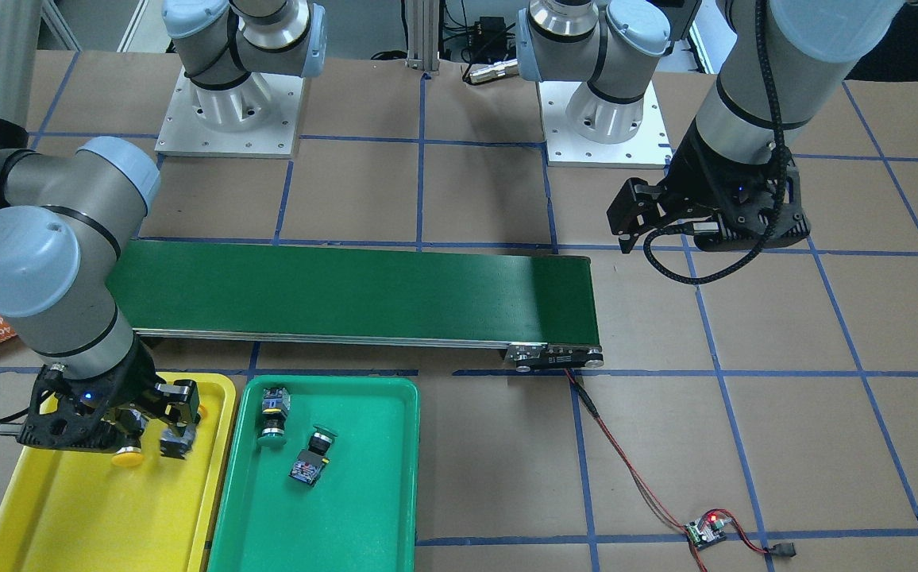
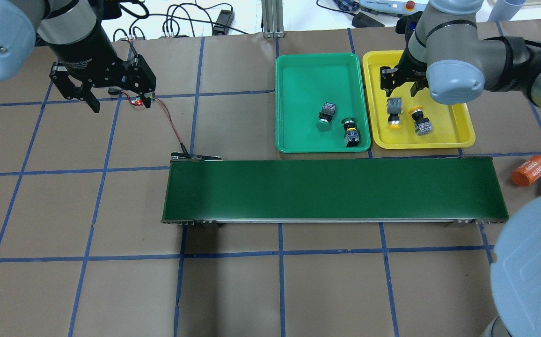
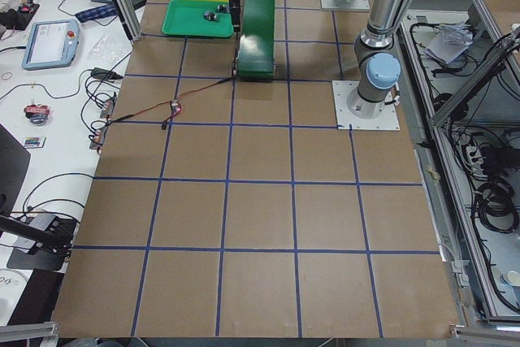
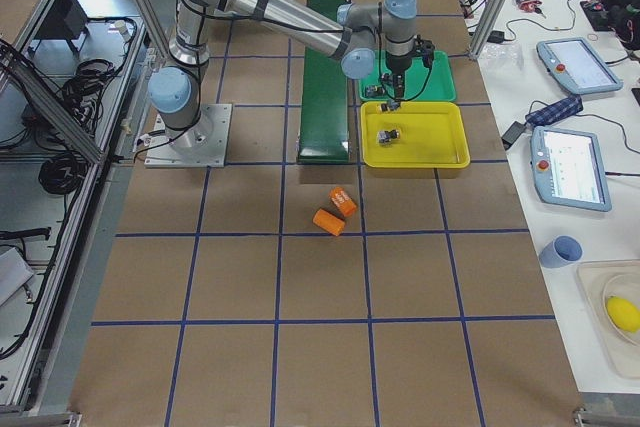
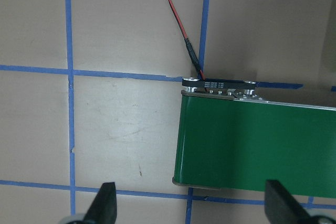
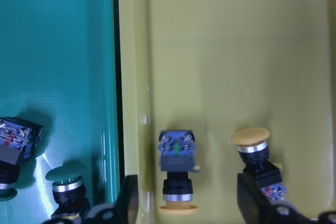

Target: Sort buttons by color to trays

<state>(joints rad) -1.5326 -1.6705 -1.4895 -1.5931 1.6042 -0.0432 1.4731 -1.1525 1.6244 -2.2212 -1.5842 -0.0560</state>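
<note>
Overhead exterior layout: you see the green tray [image 2: 308, 79] and the yellow tray [image 2: 453, 126] just beside each other on the table [image 2: 64, 210], beyond the conveyor belt [image 2: 331, 189], on the robot's right half; the right wrist view shows a thin dark gap between their rims
right gripper [image 2: 399, 86]: over the yellow tray; jaws apart, nothing clamped; in the wrist view its fingers [image 6: 128, 203] stand either side of the first yellow button [image 6: 177, 156], with a gap on both sides
first yellow button: just released, falling through the air above the yellow tray floor; cap toward the conveyor belt, blue terminal block away from it
second yellow button [image 2: 421, 121]: on its side in the yellow tray, just beside the first and not touching it; cap pointing away from the belt; one finger partly hides it in the wrist view
green buttons: both lie in the green tray; one [image 2: 325, 114] mid-tray with its cap toward the belt; the other [image 2: 351, 131] near the tray corner closest to the belt and the yellow tray, cap away from the belt; the two are near but apart
left gripper [image 2: 120, 100]: up over the table on the robot's left, well apart from both trays; jaws wide apart and holding nothing; your left wrist view looks down between the fingertips [image 5: 107, 203] at the belt's end and the red-and-black wire [image 5: 176, 9] plugged in there
orange cylinders [image 2: 530, 171]: two on the table past the belt's right end; one reads 4680
circuit board [image 1: 705, 531]: small, red light on, at the far end of the wire
</note>
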